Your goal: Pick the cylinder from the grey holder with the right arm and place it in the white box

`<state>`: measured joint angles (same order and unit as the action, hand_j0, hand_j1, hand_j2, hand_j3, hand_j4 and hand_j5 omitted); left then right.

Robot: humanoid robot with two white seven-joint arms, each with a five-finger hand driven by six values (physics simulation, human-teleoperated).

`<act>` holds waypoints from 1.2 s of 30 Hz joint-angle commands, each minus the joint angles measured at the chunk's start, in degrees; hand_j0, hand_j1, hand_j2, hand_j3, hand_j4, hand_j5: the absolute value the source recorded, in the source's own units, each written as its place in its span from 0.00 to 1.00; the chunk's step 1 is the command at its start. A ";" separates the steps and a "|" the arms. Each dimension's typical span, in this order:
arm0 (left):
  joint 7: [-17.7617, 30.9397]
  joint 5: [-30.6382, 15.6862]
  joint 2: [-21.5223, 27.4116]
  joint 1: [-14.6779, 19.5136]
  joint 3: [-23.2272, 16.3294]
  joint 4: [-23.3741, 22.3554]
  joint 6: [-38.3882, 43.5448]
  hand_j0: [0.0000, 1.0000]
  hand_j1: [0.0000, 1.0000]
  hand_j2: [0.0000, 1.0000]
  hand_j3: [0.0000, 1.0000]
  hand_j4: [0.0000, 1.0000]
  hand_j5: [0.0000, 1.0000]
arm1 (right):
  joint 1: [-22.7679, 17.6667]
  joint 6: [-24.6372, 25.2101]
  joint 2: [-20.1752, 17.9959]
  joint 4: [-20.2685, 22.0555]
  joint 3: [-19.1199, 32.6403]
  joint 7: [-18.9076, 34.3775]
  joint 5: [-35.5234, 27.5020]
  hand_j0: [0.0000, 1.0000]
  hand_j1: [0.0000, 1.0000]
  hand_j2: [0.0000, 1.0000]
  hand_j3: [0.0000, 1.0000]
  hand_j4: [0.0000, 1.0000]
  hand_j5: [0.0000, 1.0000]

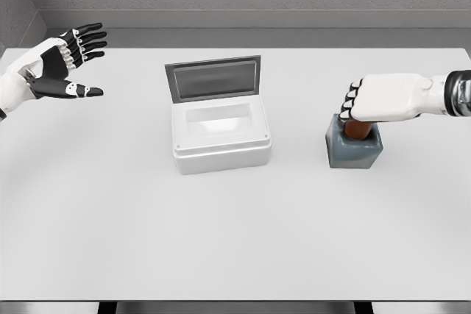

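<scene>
On my feed the pale counter [235, 240] carries the white box [221, 137] at centre, its lid raised and unmarked, with the grey holder [355, 148] well apart to its right. My right hand [379, 99] sits over the holder, fingers curled around the reddish-brown cylinder [358, 129] standing in it, while my left hand [62, 64] hovers spread and empty at far left.

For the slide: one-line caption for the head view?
Right hand grips the brown cylinder in its grey holder; open white box waits left.
</scene>
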<state>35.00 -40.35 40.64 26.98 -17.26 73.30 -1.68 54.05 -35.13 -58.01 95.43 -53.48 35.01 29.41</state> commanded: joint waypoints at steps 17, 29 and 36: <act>0.00 0.00 -1.26 0.00 -0.67 0.00 0.01 1.00 1.00 1.00 1.00 1.00 1.00 | 1.58 0.13 -1.05 1.61 0.92 -0.01 -0.50 0.53 0.53 0.53 0.53 0.53 0.53; 0.00 0.00 -1.35 0.35 -0.67 -0.09 0.01 1.00 1.00 1.00 1.00 1.00 1.00 | 3.34 0.13 -0.17 2.40 0.92 -0.01 -0.94 0.53 0.53 0.53 0.53 0.53 0.53; 0.00 -0.08 -1.70 0.35 -0.76 0.00 0.01 1.00 1.00 1.00 1.00 1.00 1.00 | 4.66 0.13 3.25 2.31 0.92 -0.01 -0.32 0.53 0.53 0.53 0.53 0.53 0.53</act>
<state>35.00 -40.08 39.00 27.33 -17.99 73.21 -1.68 58.89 -35.14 -55.63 97.77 -52.63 35.03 29.05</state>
